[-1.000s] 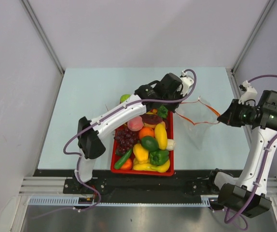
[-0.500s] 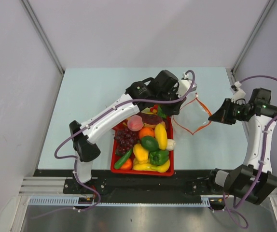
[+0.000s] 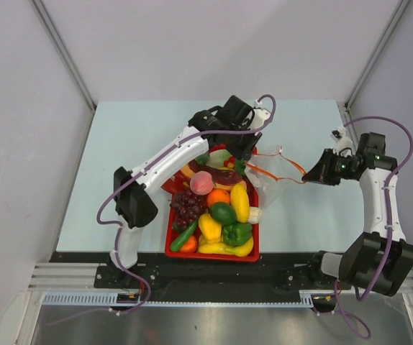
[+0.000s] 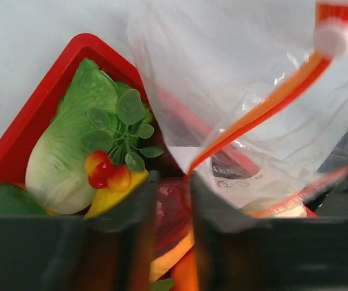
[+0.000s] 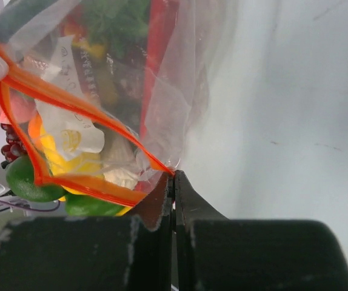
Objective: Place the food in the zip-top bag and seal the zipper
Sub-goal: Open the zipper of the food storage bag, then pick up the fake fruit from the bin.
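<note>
The step in hand looked like getting the zip-top bag (image 3: 277, 171) held open for loading: none of the food appeared to be inside it, and the peach (image 3: 201, 182), grape bunch (image 3: 186, 205) and orange (image 3: 218, 196) lay in the red tray (image 4: 43, 97) with the other toys. The bag hung between the two arms, just past the tray's far right corner and partly over it. The right gripper (image 5: 174, 182) had its fingers pressed together on one end of the zipper (image 5: 71, 100). The left gripper (image 4: 169, 182) stood at the other end with its fingers a little apart, the orange-red strip running into the gap but apparently not pinched. Next, the left arm would probably have to fetch a fruit from the tray, while the right kept the mouth lifted and gaping enough to take it
</note>
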`<state>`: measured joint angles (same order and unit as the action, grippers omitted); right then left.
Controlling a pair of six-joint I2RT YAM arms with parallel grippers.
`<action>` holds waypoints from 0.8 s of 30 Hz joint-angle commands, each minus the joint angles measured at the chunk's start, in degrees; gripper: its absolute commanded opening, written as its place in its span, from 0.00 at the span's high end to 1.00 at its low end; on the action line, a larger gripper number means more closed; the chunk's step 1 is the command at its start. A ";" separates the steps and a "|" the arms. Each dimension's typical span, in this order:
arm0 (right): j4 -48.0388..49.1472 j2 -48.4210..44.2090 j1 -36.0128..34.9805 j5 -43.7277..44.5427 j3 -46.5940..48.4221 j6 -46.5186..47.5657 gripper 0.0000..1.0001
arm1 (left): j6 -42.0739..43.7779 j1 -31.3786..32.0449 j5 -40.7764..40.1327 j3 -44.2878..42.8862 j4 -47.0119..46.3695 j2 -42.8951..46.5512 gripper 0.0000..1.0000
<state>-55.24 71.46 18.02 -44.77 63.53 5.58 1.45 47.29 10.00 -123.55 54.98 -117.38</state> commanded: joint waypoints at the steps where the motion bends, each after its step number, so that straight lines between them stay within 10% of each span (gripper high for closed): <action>1: 4.88 -0.62 -3.78 1.35 -0.42 -2.42 1.00 | 1.18 -0.08 3.17 0.49 -1.90 4.44 0.57; 9: 6.02 -2.29 -6.59 3.82 -0.51 -3.82 1.00 | 2.67 -7.19 8.63 11.11 -5.58 19.53 0.00; 24: 6.64 -4.14 -9.67 5.49 -0.86 -5.32 1.00 | 7.78 -11.16 -2.97 35.73 -2.60 31.95 0.00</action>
<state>-50.22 69.06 8.67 -40.36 62.98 0.97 8.16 36.25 9.98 -91.31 51.40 -86.41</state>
